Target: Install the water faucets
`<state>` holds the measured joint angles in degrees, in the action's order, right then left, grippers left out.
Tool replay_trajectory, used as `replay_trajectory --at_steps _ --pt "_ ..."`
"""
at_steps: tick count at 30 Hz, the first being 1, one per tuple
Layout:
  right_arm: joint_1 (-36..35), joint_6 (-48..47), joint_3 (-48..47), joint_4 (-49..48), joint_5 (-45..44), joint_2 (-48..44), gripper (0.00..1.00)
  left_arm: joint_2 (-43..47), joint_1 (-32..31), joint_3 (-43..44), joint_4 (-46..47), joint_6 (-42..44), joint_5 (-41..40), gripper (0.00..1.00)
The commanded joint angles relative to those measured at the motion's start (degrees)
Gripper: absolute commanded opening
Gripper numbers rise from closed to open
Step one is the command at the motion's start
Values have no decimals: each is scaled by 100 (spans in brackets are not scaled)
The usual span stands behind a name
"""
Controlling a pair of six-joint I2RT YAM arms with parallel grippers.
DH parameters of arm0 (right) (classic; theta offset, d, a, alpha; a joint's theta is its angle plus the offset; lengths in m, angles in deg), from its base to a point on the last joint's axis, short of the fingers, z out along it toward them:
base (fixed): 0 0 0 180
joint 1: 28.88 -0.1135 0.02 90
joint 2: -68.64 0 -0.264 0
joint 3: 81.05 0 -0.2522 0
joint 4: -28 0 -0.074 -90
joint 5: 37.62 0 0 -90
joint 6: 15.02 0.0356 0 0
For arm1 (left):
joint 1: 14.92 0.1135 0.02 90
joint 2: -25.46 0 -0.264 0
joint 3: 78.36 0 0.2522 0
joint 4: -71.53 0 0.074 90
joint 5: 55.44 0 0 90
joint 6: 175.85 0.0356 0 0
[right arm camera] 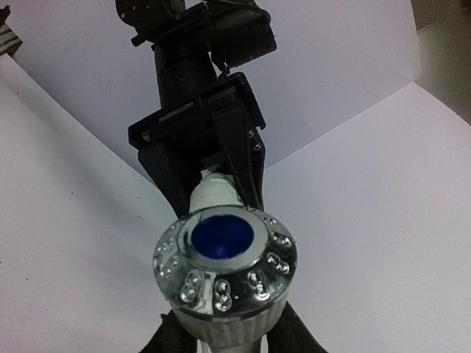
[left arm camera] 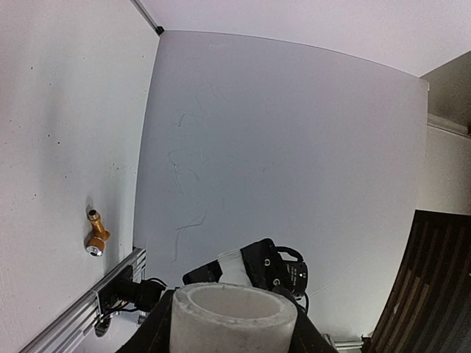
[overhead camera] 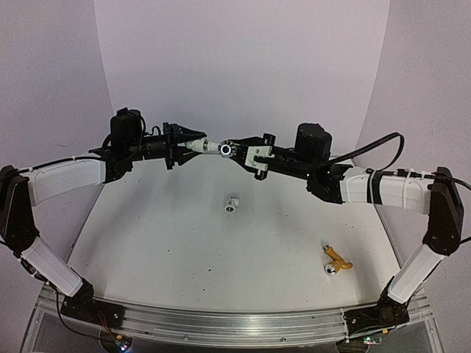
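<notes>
My left gripper (overhead camera: 190,144) is shut on a stubby white pipe fitting (overhead camera: 199,145), held in the air above the far side of the table. In the left wrist view the fitting's open end (left arm camera: 232,315) fills the space between my fingers. My right gripper (overhead camera: 237,150) is shut on the white faucet; its silvery, blue-centred end (overhead camera: 224,149) faces up, about touching the fitting. In the right wrist view that end (right arm camera: 224,266) is close up, with the fitting (right arm camera: 215,193) just behind it. The yellow-gold faucet (overhead camera: 336,261) lies at the table's right front and also shows in the left wrist view (left arm camera: 96,234).
A second stubby white fitting (overhead camera: 232,204) lies on the white table (overhead camera: 162,250) near the middle. White backdrop walls (overhead camera: 243,66) enclose the back and sides. A metal rail (overhead camera: 235,323) with the arm bases runs along the near edge.
</notes>
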<state>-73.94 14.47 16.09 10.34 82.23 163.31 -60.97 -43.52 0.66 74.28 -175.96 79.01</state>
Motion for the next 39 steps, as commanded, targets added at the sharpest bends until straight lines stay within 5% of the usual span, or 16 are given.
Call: replay_trajectory --at_steps 1,5,9,13,18,20,22,25,30,34,37,38,39 --pt "-27 1547 -419 30 141 66 21 111 -29 355 278 848 26 0" --pt "-23 3382 -347 196 346 78 3 324 -103 357 299 2797 -350 0" --pt "16 7647 -237 13 -98 37 0 550 -304 -10 1010 5981 398 0" --pt "201 11810 -368 -638 954 281 0 517 -503 -385 2367 8448 2190 0" --pt "211 16313 -514 -2395 1651 834 0 -390 -420 927 2383 8775 4426 0" --pt "212 17572 -261 -3568 1305 987 1 -737 -251 1488 2383 8505 5070 0" --pt "233 18325 -132 -4250 914 1103 13 -1069 -89 1838 2383 8256 5337 0" --pt "346 17758 68 -4309 921 931 51 -1198 156 2056 2383 7406 4387 0" --pt "563 15388 520 -3870 1306 310 83 -789 337 1667 2380 5474 2118 0" --pt "598 11062 897 -766 1045 -828 98 -419 350 1023 2340 3314 898 0" --pt "380 7664 704 1197 -127 -1368 98 -275 364 736 2215 1945 449 0" --pt "52 5555 752 1755 -1144 -1542 98 -278 364 561 2181 1056 305 0" --pt "-11 5122 807 1813 -1331 -1558 98 -287 364 526 2181 876 320 0"
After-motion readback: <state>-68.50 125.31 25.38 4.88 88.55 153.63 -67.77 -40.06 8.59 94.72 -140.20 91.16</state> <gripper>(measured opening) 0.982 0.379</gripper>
